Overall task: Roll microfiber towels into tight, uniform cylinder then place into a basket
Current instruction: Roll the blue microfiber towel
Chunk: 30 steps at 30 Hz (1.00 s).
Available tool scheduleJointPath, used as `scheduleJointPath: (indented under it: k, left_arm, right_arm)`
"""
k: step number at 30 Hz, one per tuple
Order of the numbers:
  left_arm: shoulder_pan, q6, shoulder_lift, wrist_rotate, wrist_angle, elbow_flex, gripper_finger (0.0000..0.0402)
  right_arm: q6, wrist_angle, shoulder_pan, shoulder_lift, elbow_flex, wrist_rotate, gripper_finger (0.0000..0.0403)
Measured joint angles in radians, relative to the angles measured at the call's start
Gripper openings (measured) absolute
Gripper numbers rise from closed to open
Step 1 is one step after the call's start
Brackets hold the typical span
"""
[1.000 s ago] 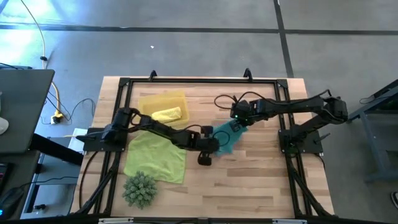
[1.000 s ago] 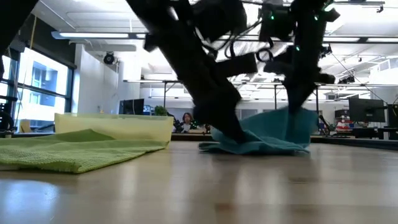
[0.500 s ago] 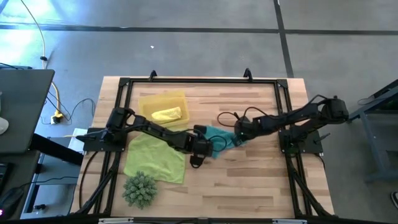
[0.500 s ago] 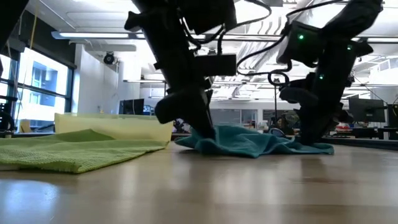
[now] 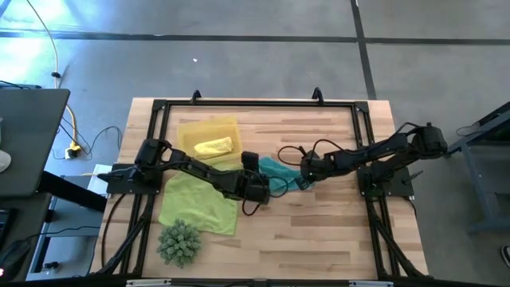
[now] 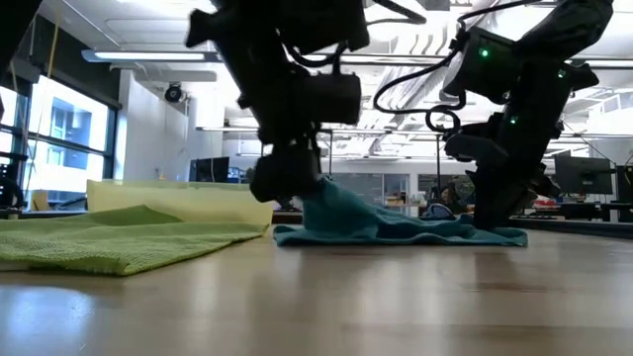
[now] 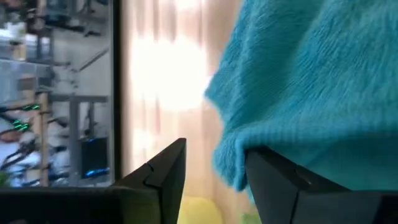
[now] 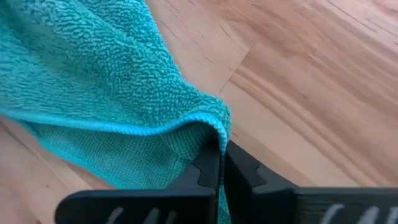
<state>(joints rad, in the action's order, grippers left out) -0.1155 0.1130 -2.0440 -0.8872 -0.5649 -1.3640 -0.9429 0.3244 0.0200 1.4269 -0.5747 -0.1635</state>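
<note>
We read no writing; our right gripper (image 8: 219, 163) pinches the teal towel (image 5: 279, 170), left gripper (image 7: 214, 171) parted beside it.

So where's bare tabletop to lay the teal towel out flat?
Bare wood lies in front of the teal towel, right of the lime green towel, and behind the right pincer. The left side is crowded: basket, green towel, spiky plant ball.
</note>
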Motion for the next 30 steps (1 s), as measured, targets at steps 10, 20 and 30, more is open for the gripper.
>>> scheduleJointPath:
  k: [10,20,30]
  left_arm:
    - [-0.086,-0.039,0.002,0.277,-0.085,-0.001,0.0138]
    - [-0.146,0.174,-0.039,0.386,0.189,-0.002,0.0137]
    - [-0.115,0.230,-0.112,0.294,0.237,-0.005,0.0135]
  right_arm:
    - [0.000,0.000,0.000,0.000,0.000,-0.023,0.0000]
    - [0.000,-0.001,0.000,0.001,0.000,-0.026,0.0000]
    - [0.001,-0.015,0.000,0.001,0.000,-0.028,0.0000]
